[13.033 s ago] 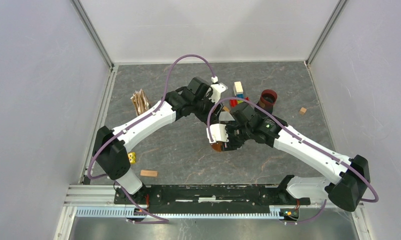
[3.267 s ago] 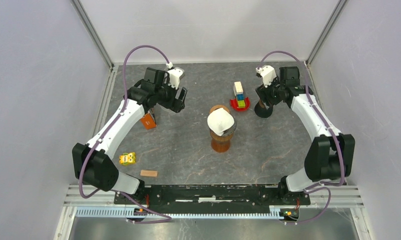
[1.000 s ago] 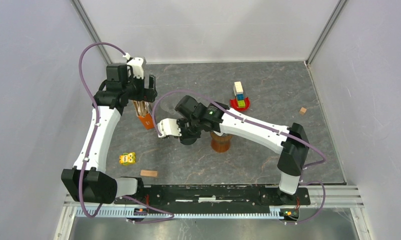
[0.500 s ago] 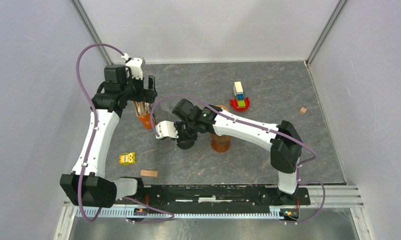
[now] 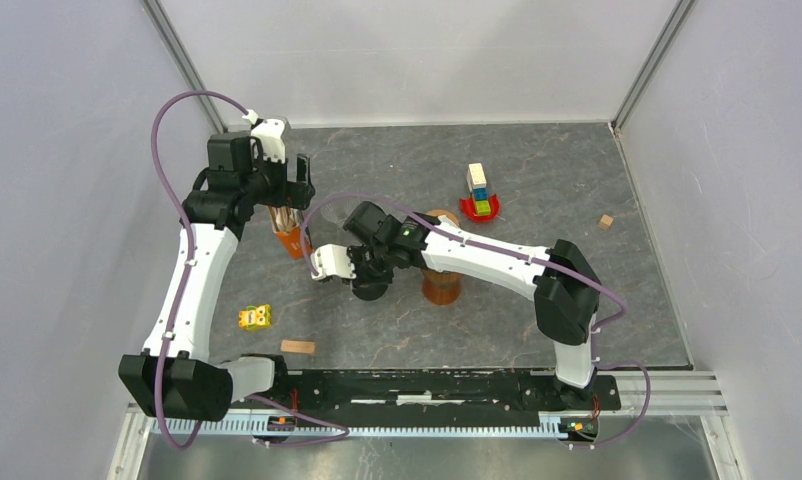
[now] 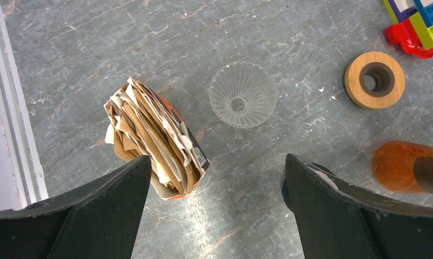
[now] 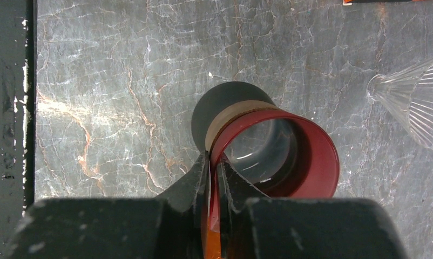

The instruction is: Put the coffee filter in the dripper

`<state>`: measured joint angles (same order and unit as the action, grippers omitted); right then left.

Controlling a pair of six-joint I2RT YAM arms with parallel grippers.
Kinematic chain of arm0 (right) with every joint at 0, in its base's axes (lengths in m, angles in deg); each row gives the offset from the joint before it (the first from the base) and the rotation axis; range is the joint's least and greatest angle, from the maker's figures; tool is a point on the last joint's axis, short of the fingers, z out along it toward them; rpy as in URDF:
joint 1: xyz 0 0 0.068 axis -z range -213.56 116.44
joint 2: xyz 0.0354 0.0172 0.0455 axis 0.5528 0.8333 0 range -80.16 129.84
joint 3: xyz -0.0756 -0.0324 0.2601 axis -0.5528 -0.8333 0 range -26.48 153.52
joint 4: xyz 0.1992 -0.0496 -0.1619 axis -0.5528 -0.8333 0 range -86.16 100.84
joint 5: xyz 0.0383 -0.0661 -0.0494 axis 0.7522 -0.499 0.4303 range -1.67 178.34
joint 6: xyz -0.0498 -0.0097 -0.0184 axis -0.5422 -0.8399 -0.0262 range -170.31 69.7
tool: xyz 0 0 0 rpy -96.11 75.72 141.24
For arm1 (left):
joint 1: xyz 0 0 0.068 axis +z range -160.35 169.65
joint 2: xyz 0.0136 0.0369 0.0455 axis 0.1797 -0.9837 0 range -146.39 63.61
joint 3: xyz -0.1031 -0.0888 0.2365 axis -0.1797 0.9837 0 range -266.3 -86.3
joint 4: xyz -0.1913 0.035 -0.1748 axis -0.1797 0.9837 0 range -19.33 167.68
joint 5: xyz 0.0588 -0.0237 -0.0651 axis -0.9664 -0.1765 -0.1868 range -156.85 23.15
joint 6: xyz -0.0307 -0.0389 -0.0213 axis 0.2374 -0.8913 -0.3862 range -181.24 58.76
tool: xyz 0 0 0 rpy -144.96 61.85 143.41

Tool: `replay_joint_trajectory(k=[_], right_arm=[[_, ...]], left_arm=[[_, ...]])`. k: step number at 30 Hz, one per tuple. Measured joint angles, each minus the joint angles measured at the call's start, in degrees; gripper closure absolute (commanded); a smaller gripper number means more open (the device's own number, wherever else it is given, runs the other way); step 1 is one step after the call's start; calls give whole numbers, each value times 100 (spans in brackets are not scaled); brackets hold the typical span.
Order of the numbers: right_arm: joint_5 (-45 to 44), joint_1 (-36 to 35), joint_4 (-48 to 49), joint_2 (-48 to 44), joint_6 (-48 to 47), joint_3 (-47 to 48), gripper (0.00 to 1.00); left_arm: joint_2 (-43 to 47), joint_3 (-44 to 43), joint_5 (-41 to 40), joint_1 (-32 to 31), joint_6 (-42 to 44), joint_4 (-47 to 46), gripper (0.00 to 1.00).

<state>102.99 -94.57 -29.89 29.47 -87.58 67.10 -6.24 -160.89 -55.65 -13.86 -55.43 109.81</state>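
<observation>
Our left gripper (image 6: pixel 217 162) hangs open over crumpled brown-and-white coffee filters (image 6: pixel 149 137) beside the clear ribbed dripper (image 6: pixel 242 101); our right gripper (image 7: pixel 214 162) pinches a red-rimmed cup (image 7: pixel 311 162).

A dark grey marble-patterned tabletop (image 5: pixel 537 170), veined in white and rust, is enclosed on three sides by plain pale lavender-grey wall panels (image 5: pixel 397 60). Slim silver aluminium posts (image 5: pixel 654 62) rise at its two far corners, and even light leaves a faint sheen on it.

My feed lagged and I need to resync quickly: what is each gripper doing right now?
Left gripper: open, holding nothing.
Right gripper: closed on the rim of the red-rimmed cup.
</observation>
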Motion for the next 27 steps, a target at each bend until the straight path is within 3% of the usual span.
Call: replay_joint_trajectory(k=[10, 16, 24, 27], right_arm=[[-13, 0, 90, 0, -2, -92, 75], [-98, 0, 17, -4, 15, 17, 50], [-321, 208, -90, -656, 157, 608, 40], [-413, 588, 4, -1025, 328, 883, 29]], left_arm=[[44, 133, 144, 0, 0, -22, 0], [48, 140, 142, 0, 2, -24, 0], [48, 138, 96, 0, -2, -24, 0], [48, 136, 94, 2, -7, -39, 0]])
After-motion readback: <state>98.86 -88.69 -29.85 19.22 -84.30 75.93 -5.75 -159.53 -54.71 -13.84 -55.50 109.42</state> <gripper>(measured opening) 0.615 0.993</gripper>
